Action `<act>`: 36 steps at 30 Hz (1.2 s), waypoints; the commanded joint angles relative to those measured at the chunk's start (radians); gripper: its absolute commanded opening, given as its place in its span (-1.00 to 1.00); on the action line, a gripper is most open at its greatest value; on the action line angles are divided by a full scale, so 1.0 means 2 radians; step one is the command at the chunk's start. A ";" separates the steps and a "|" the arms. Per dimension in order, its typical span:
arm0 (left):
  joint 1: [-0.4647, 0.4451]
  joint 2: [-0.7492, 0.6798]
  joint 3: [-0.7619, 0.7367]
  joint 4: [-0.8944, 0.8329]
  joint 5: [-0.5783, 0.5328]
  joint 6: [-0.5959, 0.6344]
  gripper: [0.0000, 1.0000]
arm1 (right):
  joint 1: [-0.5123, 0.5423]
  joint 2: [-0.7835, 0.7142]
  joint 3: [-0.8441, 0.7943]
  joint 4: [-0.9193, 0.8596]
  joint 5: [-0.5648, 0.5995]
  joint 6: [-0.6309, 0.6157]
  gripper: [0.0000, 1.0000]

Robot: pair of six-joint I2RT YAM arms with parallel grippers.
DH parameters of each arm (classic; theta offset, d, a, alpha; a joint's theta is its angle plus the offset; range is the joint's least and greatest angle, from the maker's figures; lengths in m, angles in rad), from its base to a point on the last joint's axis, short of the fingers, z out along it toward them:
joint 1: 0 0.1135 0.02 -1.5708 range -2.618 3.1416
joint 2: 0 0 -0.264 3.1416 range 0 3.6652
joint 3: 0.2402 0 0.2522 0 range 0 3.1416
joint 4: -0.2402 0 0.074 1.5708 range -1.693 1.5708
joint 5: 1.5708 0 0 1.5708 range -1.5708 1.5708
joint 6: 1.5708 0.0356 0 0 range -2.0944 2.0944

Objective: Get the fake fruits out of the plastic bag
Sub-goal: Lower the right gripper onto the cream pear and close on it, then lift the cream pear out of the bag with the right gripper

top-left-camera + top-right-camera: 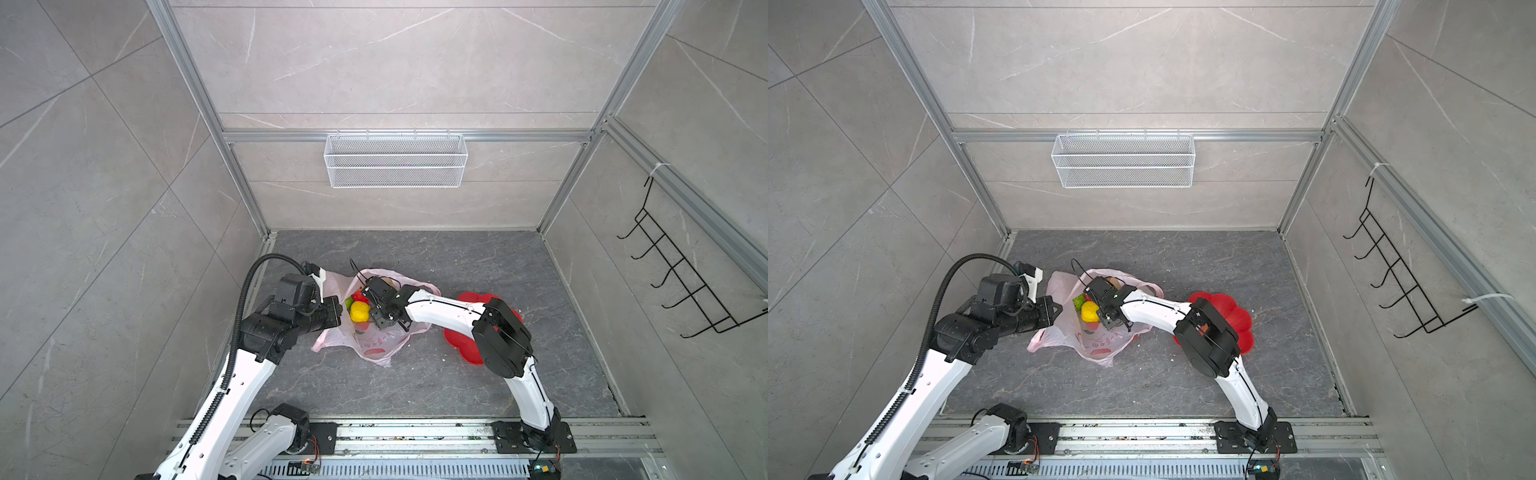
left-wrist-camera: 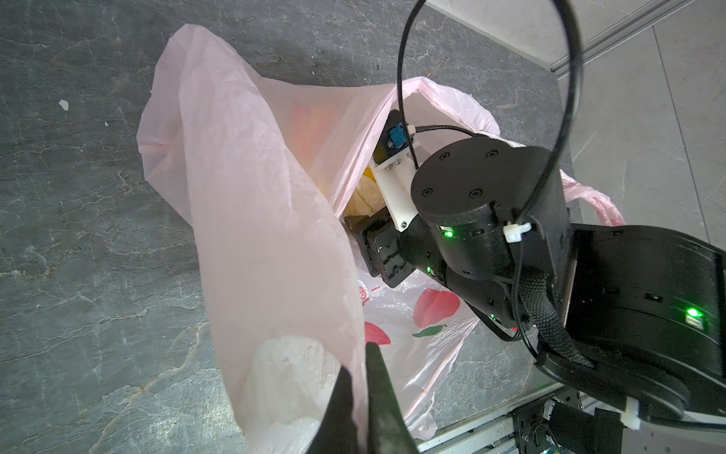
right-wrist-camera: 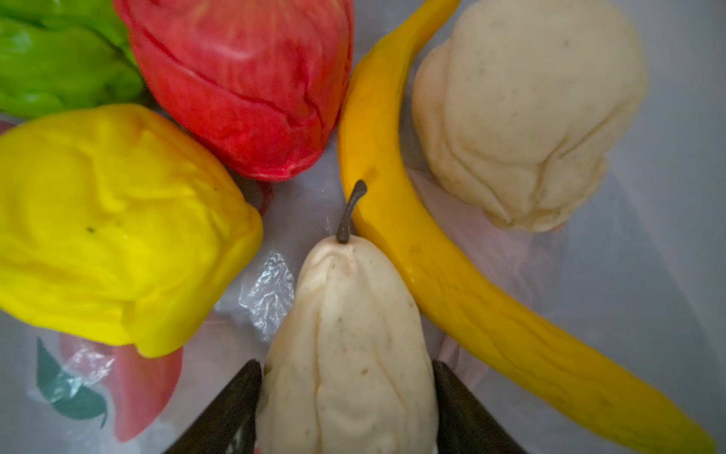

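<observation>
The pale-pink plastic bag [image 1: 374, 343] [image 2: 255, 196] lies on the grey floor with its mouth held up. My left gripper [image 2: 359, 369] is shut on the bag's thin edge at its left side. My right gripper [image 3: 345, 365] reaches inside the bag. Its two fingers press both sides of a beige pear-shaped fruit [image 3: 345, 334] with a brown stem. Around it lie a long yellow banana [image 3: 451, 275], another beige lump [image 3: 526, 118], a red fruit [image 3: 243, 78], a green one [image 3: 59, 59] and a yellow lump [image 3: 110, 228] [image 1: 359, 311].
A red flower-shaped dish [image 1: 461, 332] [image 1: 1233, 311] sits on the floor right of the bag, partly under my right arm. A white mesh basket [image 1: 395, 160] hangs on the back wall and a black hook rack [image 1: 681, 270] on the right wall.
</observation>
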 commanded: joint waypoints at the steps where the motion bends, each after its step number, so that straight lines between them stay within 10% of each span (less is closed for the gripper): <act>1: 0.001 -0.002 0.017 0.013 0.012 0.011 -0.87 | -0.003 0.012 0.010 -0.003 -0.007 0.008 0.18; 13: 0.001 0.000 0.011 0.022 0.010 0.010 -0.87 | -0.003 -0.035 0.000 0.000 -0.012 0.003 -0.30; 36: 0.001 0.033 0.010 0.059 -0.013 0.011 -0.91 | 0.058 -0.207 -0.075 -0.044 -0.027 0.016 -0.41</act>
